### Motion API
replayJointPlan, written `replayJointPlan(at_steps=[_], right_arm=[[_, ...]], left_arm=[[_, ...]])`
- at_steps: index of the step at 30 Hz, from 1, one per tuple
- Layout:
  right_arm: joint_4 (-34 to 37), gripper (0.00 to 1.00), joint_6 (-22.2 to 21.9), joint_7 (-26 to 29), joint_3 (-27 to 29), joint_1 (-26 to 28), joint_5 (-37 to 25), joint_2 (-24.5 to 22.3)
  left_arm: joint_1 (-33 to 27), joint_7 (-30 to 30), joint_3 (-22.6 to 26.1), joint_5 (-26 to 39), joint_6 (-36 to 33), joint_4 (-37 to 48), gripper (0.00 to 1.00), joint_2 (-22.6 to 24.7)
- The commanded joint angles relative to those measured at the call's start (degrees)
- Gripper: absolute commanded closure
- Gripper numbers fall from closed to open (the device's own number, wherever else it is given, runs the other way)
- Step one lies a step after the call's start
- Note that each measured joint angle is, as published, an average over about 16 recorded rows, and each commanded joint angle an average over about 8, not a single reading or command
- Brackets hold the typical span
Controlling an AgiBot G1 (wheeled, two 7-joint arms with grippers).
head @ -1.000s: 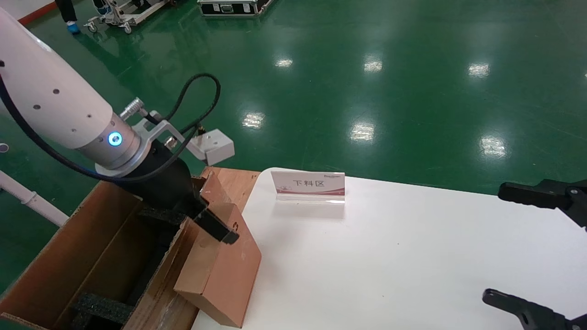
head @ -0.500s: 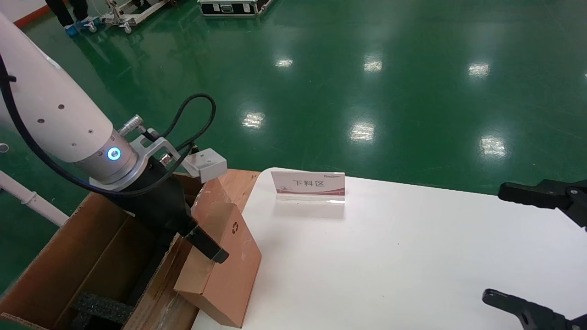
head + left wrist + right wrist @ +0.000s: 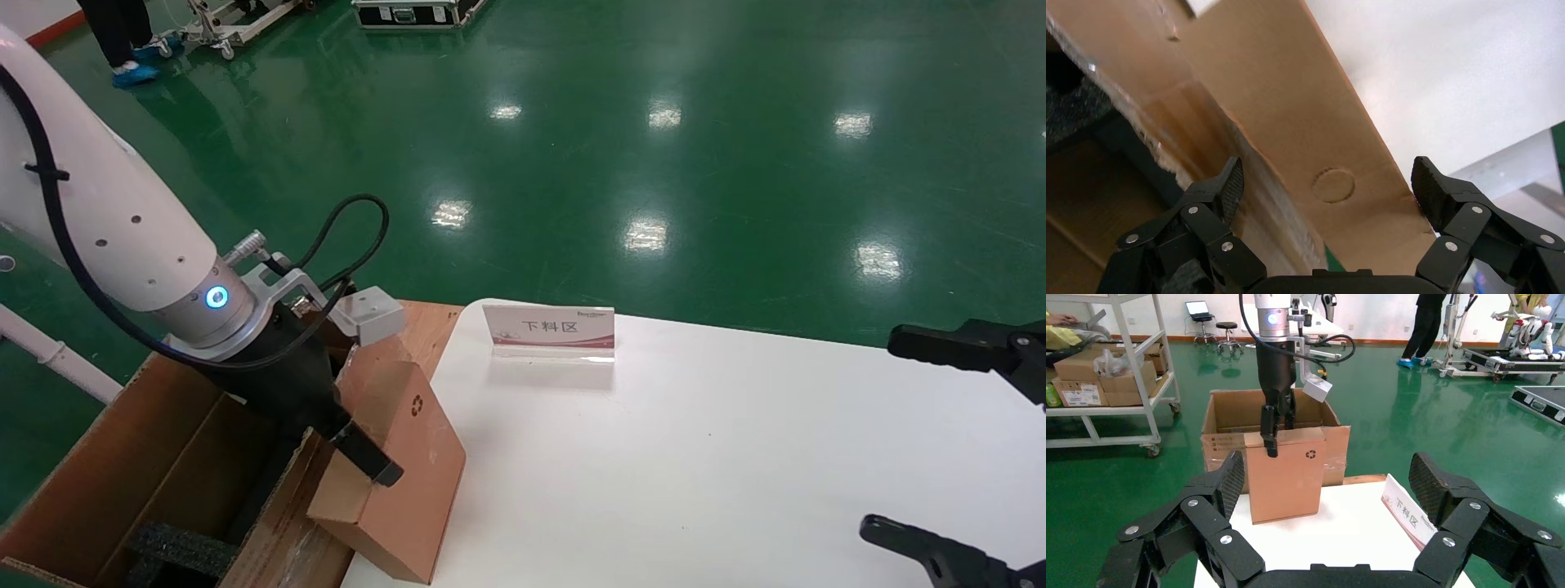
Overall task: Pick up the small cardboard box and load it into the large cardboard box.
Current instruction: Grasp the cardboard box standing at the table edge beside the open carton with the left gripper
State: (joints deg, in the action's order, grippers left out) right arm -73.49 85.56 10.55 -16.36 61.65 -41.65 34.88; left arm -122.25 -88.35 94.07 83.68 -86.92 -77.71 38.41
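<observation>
The small cardboard box (image 3: 409,490) stands upright at the left edge of the white table (image 3: 695,457), leaning against the large cardboard box (image 3: 122,457). Its recycling symbol faces the table. My left gripper (image 3: 359,457) is open and straddles the small box's top edge, one finger down its outer face, the other hidden on the carton side. In the left wrist view the small box's narrow top (image 3: 1309,122) lies between the spread fingers of the left gripper (image 3: 1327,177), the right-hand one right against its edge. Black foam (image 3: 184,547) lies inside the large box. My right gripper (image 3: 915,441) is open and parked at the table's right edge.
A white and red sign stand (image 3: 549,329) sits at the table's far edge. In the right wrist view (image 3: 1291,478) the small box stands in front of the large box (image 3: 1229,413), with a shelf rack (image 3: 1119,386) on the green floor behind.
My left gripper has come down and nearer along the small box's top edge, its outer finger sliding lower over the face. The small box and the right arm have not moved.
</observation>
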Motion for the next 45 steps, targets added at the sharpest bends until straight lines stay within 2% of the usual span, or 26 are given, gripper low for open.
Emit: replayJointPlan(at_steps=[1, 9, 45], right_arm=[[0.0, 0.0, -0.01, 0.0, 0.0, 0.0, -0.01, 0.0], [0.01, 0.98, -0.01, -0.01, 0.0, -0.01, 0.01, 0.0], [0.03, 1.0, -0.01, -0.02, -0.01, 0.0, 0.05, 0.0]], left_arm=[[0.07, 0.06, 0.29, -0.12, 0.4, 0.01, 0.0, -0.02], [0.12, 0.1, 0.2, -0.18, 0.48, 0.03, 1.0, -0.05], [-1.31, 1.05, -0.49, 0.46, 0.03, 1.36, 1.0, 0.77]])
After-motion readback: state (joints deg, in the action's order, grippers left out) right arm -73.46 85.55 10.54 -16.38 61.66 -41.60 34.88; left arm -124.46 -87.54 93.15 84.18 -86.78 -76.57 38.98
